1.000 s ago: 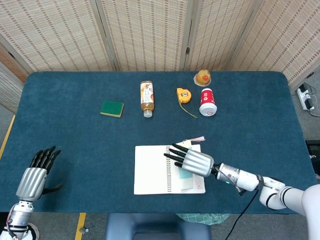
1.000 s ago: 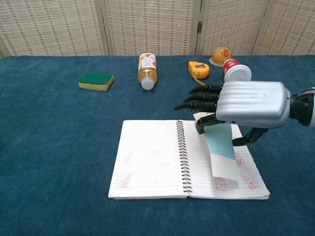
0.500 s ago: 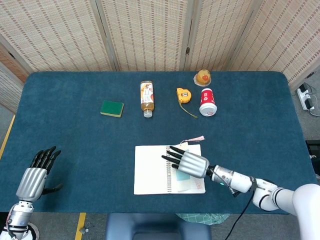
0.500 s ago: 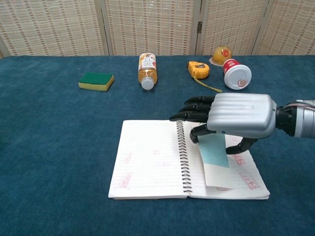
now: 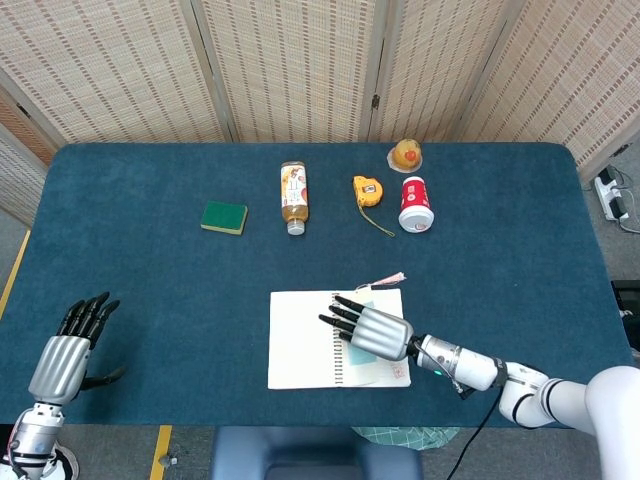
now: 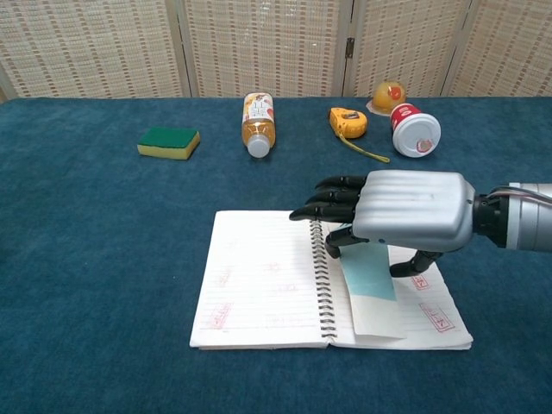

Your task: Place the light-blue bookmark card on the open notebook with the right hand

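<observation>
An open spiral notebook (image 6: pixel 259 280) (image 5: pixel 300 345) lies flat near the table's front edge. My right hand (image 6: pixel 392 211) (image 5: pixel 370 330) hovers low over its right page and pinches the light-blue bookmark card (image 6: pixel 366 276) (image 5: pixel 362 352) between thumb and a finger. The card hangs down and its lower end lies on the right page, just right of the spiral. The card's top shows beyond the hand. My left hand (image 5: pixel 70 350) stays at the table's front left corner, fingers apart, holding nothing.
Along the back of the table lie a green sponge (image 6: pixel 169 142), a tea bottle (image 6: pixel 258 123) on its side, a yellow tape measure (image 6: pixel 348 122), a red-and-white cup (image 6: pixel 416 130) on its side and a yellow round toy (image 6: pixel 389 92). Folding screens stand behind.
My right hand has moved left and down over the notebook with the card. The card's lower end now lies nearer the spiral. The left hand has not moved.
</observation>
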Robot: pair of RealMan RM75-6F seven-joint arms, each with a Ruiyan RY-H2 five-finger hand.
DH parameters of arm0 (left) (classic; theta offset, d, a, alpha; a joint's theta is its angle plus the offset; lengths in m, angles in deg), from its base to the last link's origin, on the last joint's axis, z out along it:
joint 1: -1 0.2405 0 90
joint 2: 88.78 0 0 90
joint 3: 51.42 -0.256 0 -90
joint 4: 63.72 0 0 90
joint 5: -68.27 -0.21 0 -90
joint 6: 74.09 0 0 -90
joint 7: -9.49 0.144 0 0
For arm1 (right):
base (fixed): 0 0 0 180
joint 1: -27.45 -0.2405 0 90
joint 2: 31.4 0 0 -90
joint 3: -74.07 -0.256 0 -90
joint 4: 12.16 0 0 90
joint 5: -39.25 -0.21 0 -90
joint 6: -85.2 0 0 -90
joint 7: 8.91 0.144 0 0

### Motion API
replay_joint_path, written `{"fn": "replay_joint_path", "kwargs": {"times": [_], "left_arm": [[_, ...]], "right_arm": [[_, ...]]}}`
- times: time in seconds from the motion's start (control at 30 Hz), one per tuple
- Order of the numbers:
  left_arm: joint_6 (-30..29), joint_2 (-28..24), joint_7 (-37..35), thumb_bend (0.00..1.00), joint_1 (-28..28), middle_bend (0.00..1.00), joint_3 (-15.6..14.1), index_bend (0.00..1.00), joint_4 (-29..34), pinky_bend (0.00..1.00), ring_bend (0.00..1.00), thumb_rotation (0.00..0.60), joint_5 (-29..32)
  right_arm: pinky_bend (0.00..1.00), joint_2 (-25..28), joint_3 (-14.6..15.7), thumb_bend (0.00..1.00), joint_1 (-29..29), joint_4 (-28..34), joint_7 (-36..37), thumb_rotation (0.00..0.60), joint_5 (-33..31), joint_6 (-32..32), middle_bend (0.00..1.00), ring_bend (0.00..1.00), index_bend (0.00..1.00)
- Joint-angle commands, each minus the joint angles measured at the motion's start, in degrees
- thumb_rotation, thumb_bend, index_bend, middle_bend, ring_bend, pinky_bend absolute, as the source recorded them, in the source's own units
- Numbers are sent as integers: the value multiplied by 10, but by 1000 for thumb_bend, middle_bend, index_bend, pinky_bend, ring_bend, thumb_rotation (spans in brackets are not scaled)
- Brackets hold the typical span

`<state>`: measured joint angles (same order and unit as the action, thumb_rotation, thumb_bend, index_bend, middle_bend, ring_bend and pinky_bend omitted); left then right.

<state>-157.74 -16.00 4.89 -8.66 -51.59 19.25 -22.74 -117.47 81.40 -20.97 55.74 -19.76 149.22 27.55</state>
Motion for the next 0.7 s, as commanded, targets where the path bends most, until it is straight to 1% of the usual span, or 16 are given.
{"fn": "replay_joint_path", "kwargs": {"times": [0.03,0.43,0.7], "left_arm": [[0,-1,-1,138,0,31,0,99,1,0,0,600,0],[-3,-3,-5,137,1,30,-1,100,3,0,0,600,-4],[-5,-4,-7,137,1,30,-1,100,5,0,0,600,-5]], "right_arm": [[0,3,1,264,1,6,-8,600,-3,3,0,0,527],[0,15,0,258,7,30,-41,600,-18,10,0,0,357],[0,20,-2,255,9,42,-56,600,-26,14,0,0,280]]}}
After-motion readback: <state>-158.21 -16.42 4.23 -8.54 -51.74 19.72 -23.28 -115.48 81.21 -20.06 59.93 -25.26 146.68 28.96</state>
